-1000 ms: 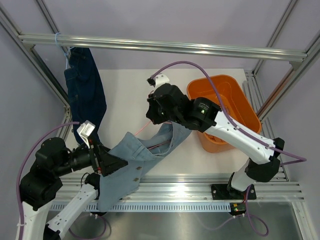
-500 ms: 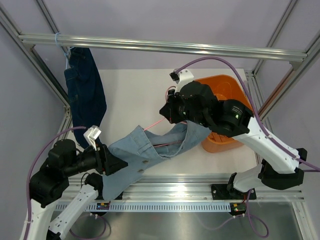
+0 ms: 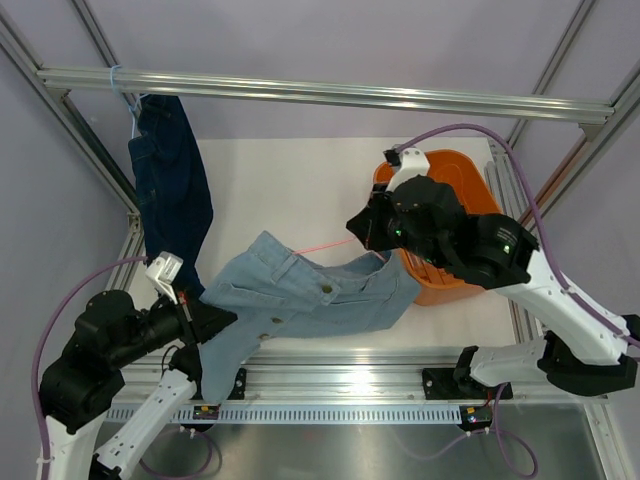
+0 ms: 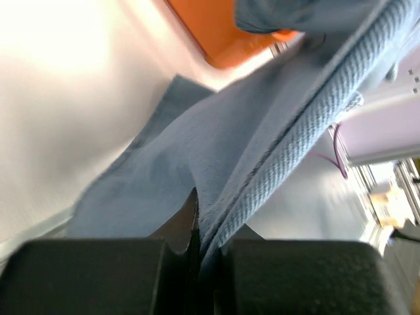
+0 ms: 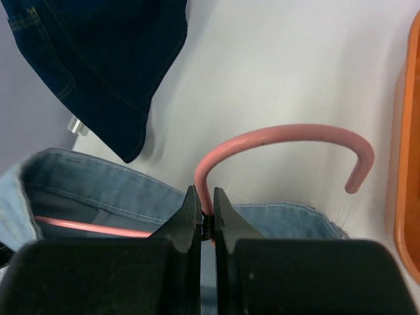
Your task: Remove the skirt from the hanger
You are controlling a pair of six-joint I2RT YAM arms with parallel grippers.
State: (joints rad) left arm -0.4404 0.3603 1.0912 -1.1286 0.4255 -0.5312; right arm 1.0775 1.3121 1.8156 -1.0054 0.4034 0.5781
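Overhead and wrist views of the skirt-removal task. The light denim skirt (image 3: pixel 300 295) is seen in the lower centre of the overhead frame, stretched over the white table (image 3: pixel 270 190) between the two grippers, its right end lying just beside the lower left wall of the orange bin (image 3: pixel 480 195). The left gripper (image 3: pixel 212 320), at the lower left, is closed on the skirt's left edge; in the left wrist view a thick seam is pinched between its jaws. The right gripper (image 3: pixel 363 231), right of centre, is clamped tight on the pink hanger (image 5: pixel 282 134) at the base of its hook. In the right wrist view the hook is shown clear of the cloth, while the hanger's bar is seen inside the waistband at the lower left. A dark denim garment (image 3: pixel 170 185) is hung from the frame rail (image 3: pixel 320 92) at the upper left and is not involved. The step in hand is judged to be the drawing-out of the hanger. The next move calls for the hanger to be pulled toward the upper right while the skirt is held fast, so that the bar is slid free without catching.
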